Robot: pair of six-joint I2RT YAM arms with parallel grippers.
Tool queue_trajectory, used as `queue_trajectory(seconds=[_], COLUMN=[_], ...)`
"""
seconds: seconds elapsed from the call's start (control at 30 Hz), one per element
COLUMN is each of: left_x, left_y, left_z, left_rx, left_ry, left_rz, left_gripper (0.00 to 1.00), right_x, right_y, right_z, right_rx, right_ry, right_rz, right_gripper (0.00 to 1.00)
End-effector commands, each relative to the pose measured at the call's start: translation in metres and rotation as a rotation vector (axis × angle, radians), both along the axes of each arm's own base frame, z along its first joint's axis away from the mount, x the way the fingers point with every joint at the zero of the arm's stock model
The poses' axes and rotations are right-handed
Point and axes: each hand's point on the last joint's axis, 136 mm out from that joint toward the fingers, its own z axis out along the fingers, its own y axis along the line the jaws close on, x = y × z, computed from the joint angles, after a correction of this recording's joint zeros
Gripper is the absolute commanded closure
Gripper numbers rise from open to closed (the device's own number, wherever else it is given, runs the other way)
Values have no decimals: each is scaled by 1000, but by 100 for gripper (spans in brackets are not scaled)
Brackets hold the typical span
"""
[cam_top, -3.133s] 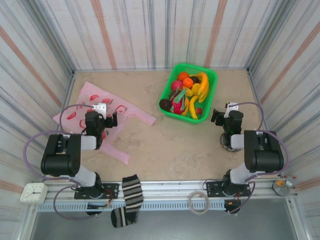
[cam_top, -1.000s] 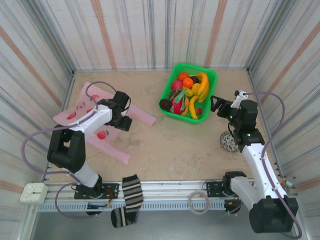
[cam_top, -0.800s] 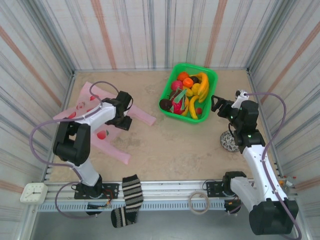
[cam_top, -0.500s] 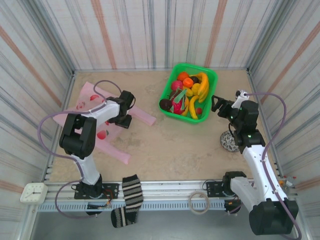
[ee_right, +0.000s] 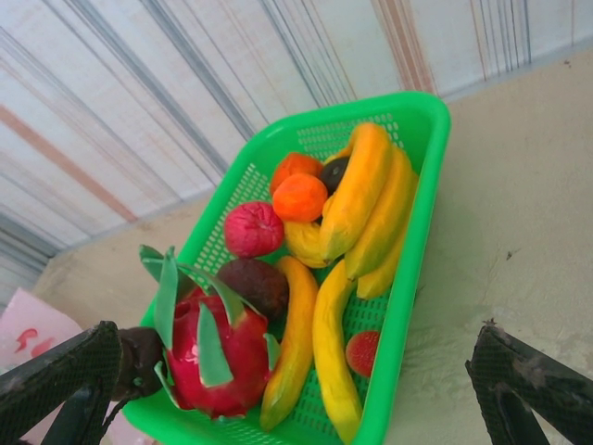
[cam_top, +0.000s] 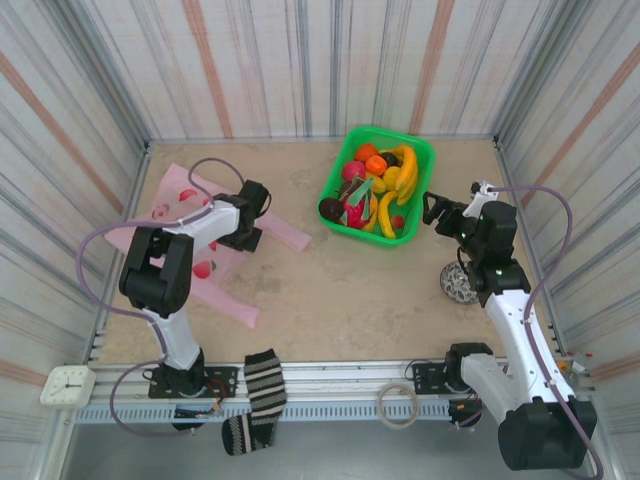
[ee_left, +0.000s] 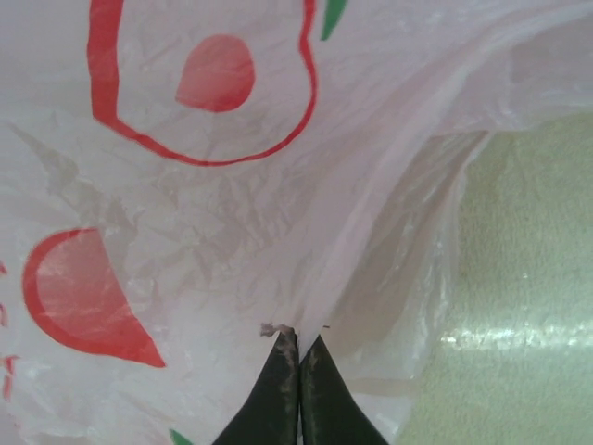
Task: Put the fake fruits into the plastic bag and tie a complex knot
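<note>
The plastic bag (cam_top: pixel 178 200) lies flat on the counter (cam_top: pixel 330 290) at the left side, near the left wall. It is thin, pink and half transparent, with red printed marks on it. One strap handle (cam_top: pixel 290 236) points to the middle of the counter and another (cam_top: pixel 235 308) points to the near edge.

The left gripper (cam_top: pixel 249 237) is low over the right edge of the bag, where the first strap begins. In the left wrist view its two dark fingers (ee_left: pixel 278 389) are pressed together, and a thin fold of the bag (ee_left: pixel 185 232) is pinched between their tips. From the tips a ridge of pink film runs up and to the right, and the bare counter shows just beside it on the right.

The fake fruits (cam_top: pixel 372 190) are well apart from the bag, all inside a green basket (cam_top: pixel 428 158) at the far middle of the counter. In the right wrist view I see yellow bananas (ee_right: pixel 357 199), two small orange fruits (ee_right: pixel 298 197), a red round one (ee_right: pixel 253 228), a dark purple one (ee_right: pixel 255 286) and a red dragon fruit with green leaves (ee_right: pixel 218 357).

The right gripper (cam_top: pixel 432 208) hangs just beside the right wall of the basket, with its fingers (ee_right: pixel 65 375) spread wide and nothing between them.

Near the right arm a small patterned ball (cam_top: pixel 458 283) rests on the counter. A striped sock (cam_top: pixel 263 385), a small clock (cam_top: pixel 68 385) and a ring of tape (cam_top: pixel 400 405) lie at the near rail.
</note>
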Motion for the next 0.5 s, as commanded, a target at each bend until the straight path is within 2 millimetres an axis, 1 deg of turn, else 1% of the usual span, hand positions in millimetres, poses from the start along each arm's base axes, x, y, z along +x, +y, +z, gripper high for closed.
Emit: queue_trajectory(seconds=[0.0,0.13,0.2,0.3,0.4,0.47], left_x=[6,-1,-7,-15,-23,-27], left_y=[1,-1,1,5,1,-5], left_z=[43,88,114,150,176,190], left_rx=[-10,-58,-77,-135,-262,-320], left_ry=[-92,-144,-175,-217,-198,-196], left_rz=[-11,-21,-15,59,111,107], left_gripper=[100,100,100,100,100,100], right_x=[-3,-6,-10,-17,-25,-29], right_y=[14,34,52,78,104,117], right_z=[3,7,12,19,20,14], right_rx=[-5,-3,-6,-14,-3,21], right_ry=[-20,-45,-72,-123,-183,-213], right_rz=[69,157,227,322,392,415], right_gripper=[1,1,1,1,1,1])
